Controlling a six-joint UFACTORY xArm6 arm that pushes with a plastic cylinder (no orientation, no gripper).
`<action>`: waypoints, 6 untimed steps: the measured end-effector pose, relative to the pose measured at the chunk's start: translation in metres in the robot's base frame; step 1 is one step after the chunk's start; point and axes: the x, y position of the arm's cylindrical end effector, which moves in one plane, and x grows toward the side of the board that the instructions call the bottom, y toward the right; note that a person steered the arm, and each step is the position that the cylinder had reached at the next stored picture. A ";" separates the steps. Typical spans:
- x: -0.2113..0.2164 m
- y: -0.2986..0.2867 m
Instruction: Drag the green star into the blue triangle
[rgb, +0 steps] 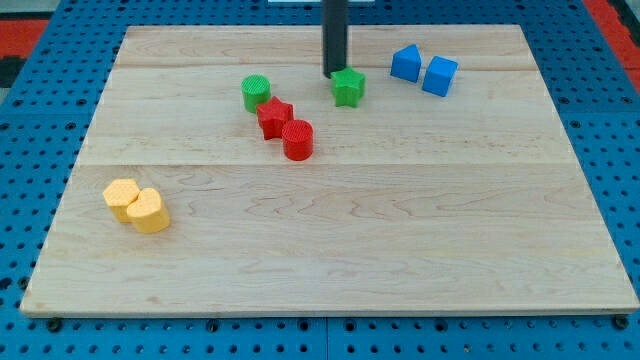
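At the view's top centre of the wooden counter (330, 260): green star (348, 87), small moulded block, resting flat. My tip (333, 75) stands touching or just beside its upper-left edge — contact cannot be settled from this angle. No pincer is fitted; the rod grasps nothing and can only push.

- Blue triangle (405, 63): to the star's right and slightly toward the view's top, near but apart, with a blue cube (439, 76) just beside it.
- Green cylinder (256, 92), red star (274, 117), red cylinder (298, 139): clustered to the star's left, clear of the path.
- Two yellow blocks (135, 205): the view's lower left, well apart.

Handling, judged: the star looks light, rigid, free-sliding on smooth wood — its points may make it spin under an off-centre shove. Bear on its left flank, in line with the triangle.
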 end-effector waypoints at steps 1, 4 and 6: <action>0.033 -0.021; 0.075 0.038; 0.072 0.047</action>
